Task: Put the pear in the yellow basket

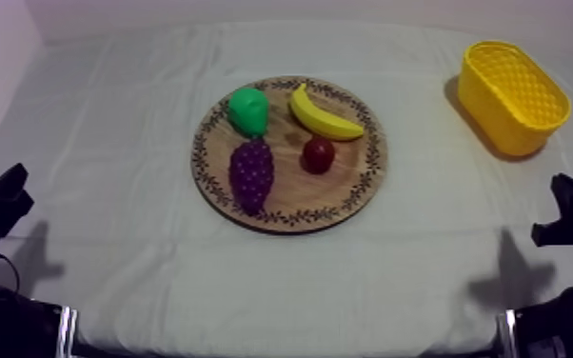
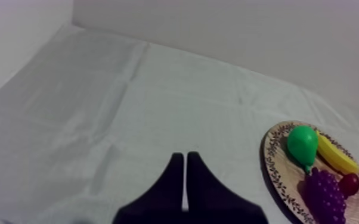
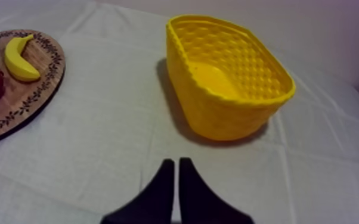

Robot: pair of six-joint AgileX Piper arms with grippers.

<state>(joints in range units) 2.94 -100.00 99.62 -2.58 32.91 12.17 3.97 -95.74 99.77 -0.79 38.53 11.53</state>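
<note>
- Pear (image 1: 248, 109): green, lying on the wooden board (image 1: 302, 193), on the board's far left part as seen from above. Nothing has hold of it.
- Wooden board: round, with a patterned rim, set about mid-desk on the grey-white cloth (image 1: 128, 190).
- Also on the board: a banana (image 1: 324, 116) just beside the pear on its right, along the far edge. A bunch of grapes (image 1: 251, 173) lies just beside the pear on the near side. A small red fruit (image 1: 318, 153) sits near the middle, between grapes and banana.
- Yellow basket (image 1: 496, 119): upright, mouth up, on the desk's far right, well apart from the board.
- Left claw (image 2: 185, 156): the two black fingers (image 2: 173, 179) lie together as a narrow wedge, gripping nothing. It hangs over bare cloth, the board off to its right and well apart. From above it sits low at the left edge.
- Right claw (image 3: 176, 162): fingers (image 3: 188, 184) pressed together the same way, gripping nothing. It is over bare cloth, pointing toward the near wall of the basket but apart from it. From above it sits low at the right edge.
</note>
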